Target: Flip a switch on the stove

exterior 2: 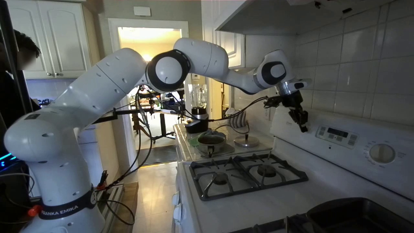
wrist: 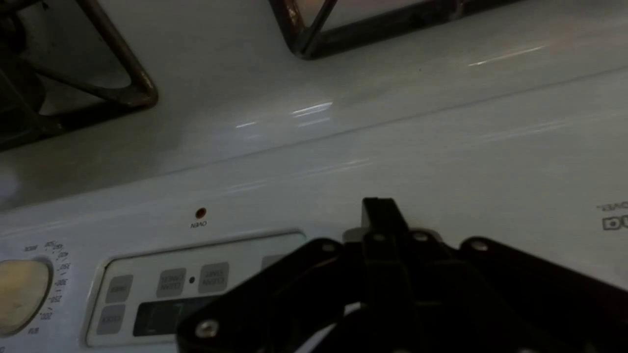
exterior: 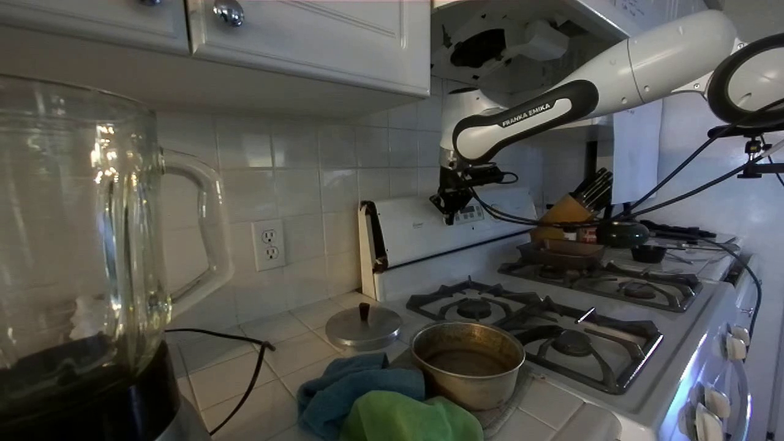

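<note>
Stove (exterior 2: 252, 207): under the gripper (exterior 2: 303, 127); burner grates (exterior 2: 258, 188) below it, front knob (exterior: 718, 402) well apart from it.
Control panel (exterior 2: 310, 143): right by the fingertips (wrist: 385, 215); contact or gap, cannot tell.
Keypad (exterior 2: 337, 137): just beside the gripper; dial (exterior 2: 382, 153) same side, farther off.
Gripper state: closed, fingers together at the tips.
Covered: in the wrist view, gripper blocks part of keypad and display (wrist: 159, 317).
Cut off: wrist view crops the dial on one side of the gripper, lettering (wrist: 615, 223) on the opposite side; baking pan (exterior 2: 359, 215), lower than the gripper, runs out of frame in an exterior view.
Hard to read: wrist view dim, panel print inverted.
Arm (exterior 2: 202, 58): stretched out over the stove, elbow high, wrist bent, gripper angled down toward the panel.
</note>
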`<act>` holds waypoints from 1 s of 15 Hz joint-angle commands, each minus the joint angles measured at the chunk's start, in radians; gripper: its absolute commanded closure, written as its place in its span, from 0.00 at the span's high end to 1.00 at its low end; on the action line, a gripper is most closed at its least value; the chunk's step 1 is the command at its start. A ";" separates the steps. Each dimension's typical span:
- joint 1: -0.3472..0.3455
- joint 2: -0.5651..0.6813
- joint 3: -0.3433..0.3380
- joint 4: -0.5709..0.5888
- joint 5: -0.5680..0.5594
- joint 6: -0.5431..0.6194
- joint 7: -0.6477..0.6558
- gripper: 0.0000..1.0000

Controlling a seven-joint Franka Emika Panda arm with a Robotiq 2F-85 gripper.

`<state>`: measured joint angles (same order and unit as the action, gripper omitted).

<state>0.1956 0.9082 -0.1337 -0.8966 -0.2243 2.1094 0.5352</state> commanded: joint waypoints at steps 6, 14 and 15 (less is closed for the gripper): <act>-0.012 0.036 0.015 0.045 0.021 0.026 0.003 0.00; -0.011 -0.059 0.030 -0.098 0.052 0.055 0.046 0.00; -0.011 -0.077 0.032 -0.125 0.060 0.067 0.052 0.00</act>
<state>0.1926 0.8963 -0.1314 -0.9176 -0.2062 2.1197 0.5616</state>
